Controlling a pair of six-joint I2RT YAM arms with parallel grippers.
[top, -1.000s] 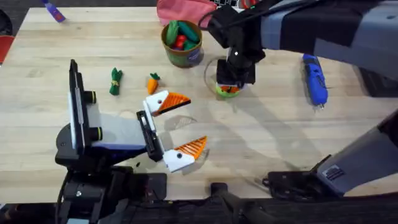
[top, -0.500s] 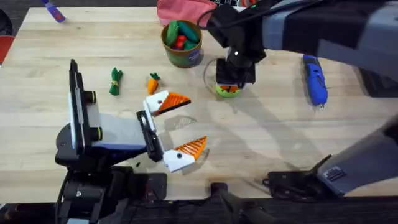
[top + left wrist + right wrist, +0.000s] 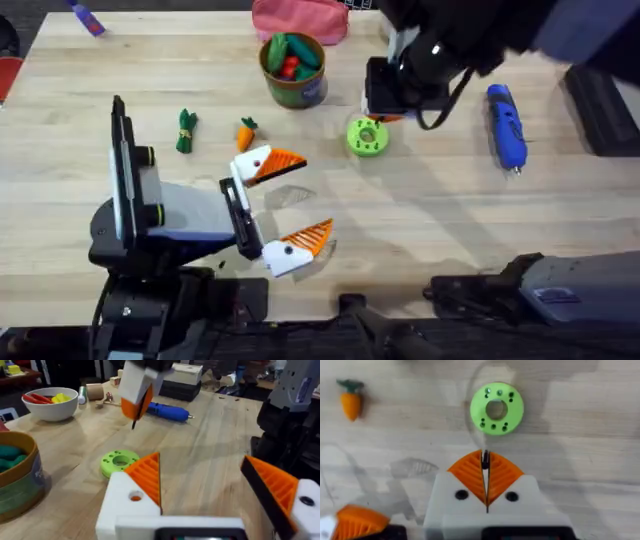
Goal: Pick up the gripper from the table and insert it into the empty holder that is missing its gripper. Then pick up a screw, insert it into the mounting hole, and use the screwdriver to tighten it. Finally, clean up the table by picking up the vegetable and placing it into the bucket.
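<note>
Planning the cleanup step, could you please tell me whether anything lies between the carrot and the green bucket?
Nothing visible does: only bare table separates the carrot from the bucket. The green disc lies off to one side.

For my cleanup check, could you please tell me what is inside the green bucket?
The bucket holds green and red toy pieces piled to its rim. Whatever lies beneath them, and the bucket's bottom, is covered. The carrot lies on the table, outside it.
</note>
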